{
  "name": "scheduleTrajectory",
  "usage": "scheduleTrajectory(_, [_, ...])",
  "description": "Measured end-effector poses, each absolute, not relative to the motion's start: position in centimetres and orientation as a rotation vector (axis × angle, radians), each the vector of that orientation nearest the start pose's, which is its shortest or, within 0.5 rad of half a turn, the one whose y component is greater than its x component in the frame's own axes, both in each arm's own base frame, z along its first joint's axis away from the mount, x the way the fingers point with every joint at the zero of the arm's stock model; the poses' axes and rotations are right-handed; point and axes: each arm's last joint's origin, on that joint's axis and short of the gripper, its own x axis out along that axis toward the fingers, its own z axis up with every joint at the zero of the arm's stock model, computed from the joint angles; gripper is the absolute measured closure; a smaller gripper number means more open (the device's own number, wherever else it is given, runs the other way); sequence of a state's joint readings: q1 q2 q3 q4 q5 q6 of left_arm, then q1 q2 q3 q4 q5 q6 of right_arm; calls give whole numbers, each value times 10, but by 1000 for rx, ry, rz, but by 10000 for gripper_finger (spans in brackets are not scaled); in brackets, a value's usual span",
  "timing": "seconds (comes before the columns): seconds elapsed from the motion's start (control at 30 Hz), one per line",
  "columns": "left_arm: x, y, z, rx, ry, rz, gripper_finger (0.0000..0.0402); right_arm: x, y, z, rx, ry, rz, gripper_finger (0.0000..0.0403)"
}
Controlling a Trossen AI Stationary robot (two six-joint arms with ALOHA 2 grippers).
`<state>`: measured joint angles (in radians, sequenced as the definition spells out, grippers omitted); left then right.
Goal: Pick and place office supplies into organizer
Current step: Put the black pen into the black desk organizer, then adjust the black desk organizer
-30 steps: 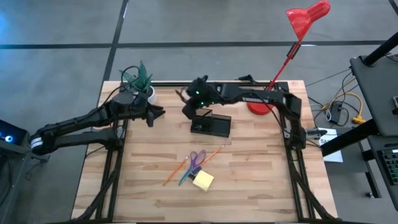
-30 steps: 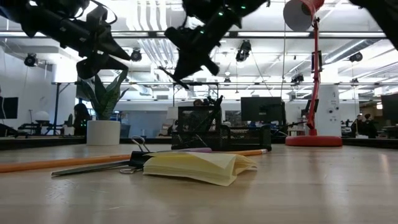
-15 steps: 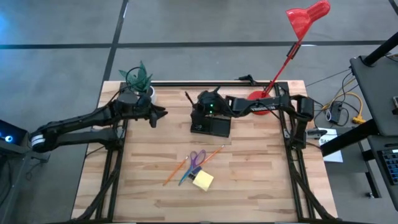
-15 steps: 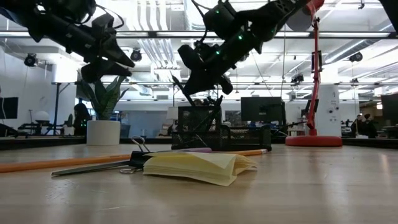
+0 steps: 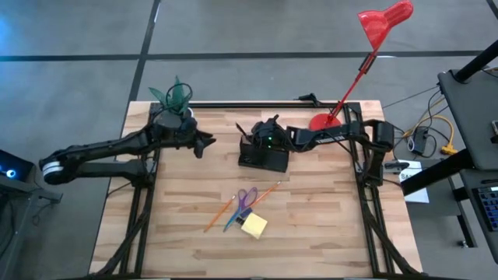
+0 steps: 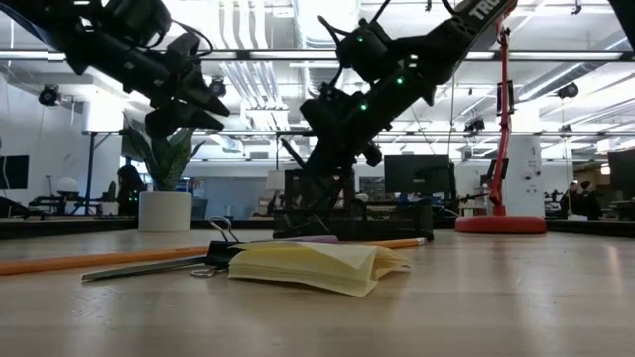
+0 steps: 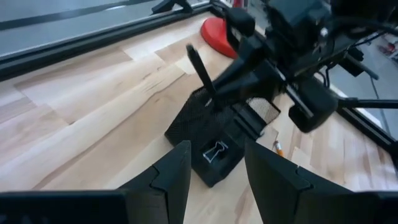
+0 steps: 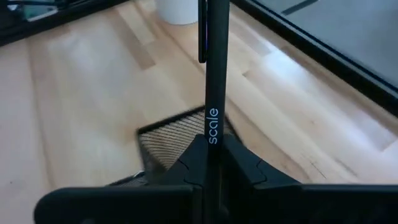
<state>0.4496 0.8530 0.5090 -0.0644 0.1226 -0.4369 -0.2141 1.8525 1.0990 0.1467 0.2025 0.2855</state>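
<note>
My right gripper (image 5: 255, 141) is shut on a thin dark pen (image 8: 213, 68) and hangs over the taller mesh part (image 8: 177, 140) of the black organizer (image 5: 263, 159). A binder clip (image 7: 216, 152) lies in the organizer's low compartment. My left gripper (image 5: 204, 144) hovers open to the left of the organizer, above the table, and its fingers (image 7: 171, 177) frame it in the left wrist view. Purple-handled scissors (image 5: 246, 200), two orange pencils (image 5: 219, 213) and a yellow sticky-note pad (image 5: 254, 225) lie on the table nearer the front. My right gripper pinches the pen's barrel (image 8: 213, 134) between its two fingers (image 8: 239, 160). The pen runs on past the fingertips, at a wide angle to them, its clip end (image 8: 203, 37) farthest out and slanting up toward the table's left. Its other end is hidden behind the gripper. The pen is clear of the table.
A potted green plant (image 5: 176, 99) stands at the far left behind my left gripper. The red lamp's round base (image 5: 322, 127) sits at the far right beside my right arm. Bare wood lies between the organizer and the loose supplies.
My right gripper has come down with the pen and moved a little toward the table's right, from above and left of the organizer to just over its taller part, still shut. My left gripper has drifted slightly toward the organizer, still open.
</note>
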Motion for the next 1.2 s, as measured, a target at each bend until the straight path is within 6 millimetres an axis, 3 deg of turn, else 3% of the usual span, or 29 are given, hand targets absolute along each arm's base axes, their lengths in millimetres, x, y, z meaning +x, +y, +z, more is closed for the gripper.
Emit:
scheduleTrajectory(0.17, [170,78,239,-539,307,409,265,380,-84,174,276,580,-422,375])
scheduleTrajectory(0.67, [168,79,241,-526,285,458,265,379,-82,174,247,621,-397,291])
scheduleTrajectory(1.2, [167,78,240,-546,285,453,265,361,-76,192,246,761,-399,222])
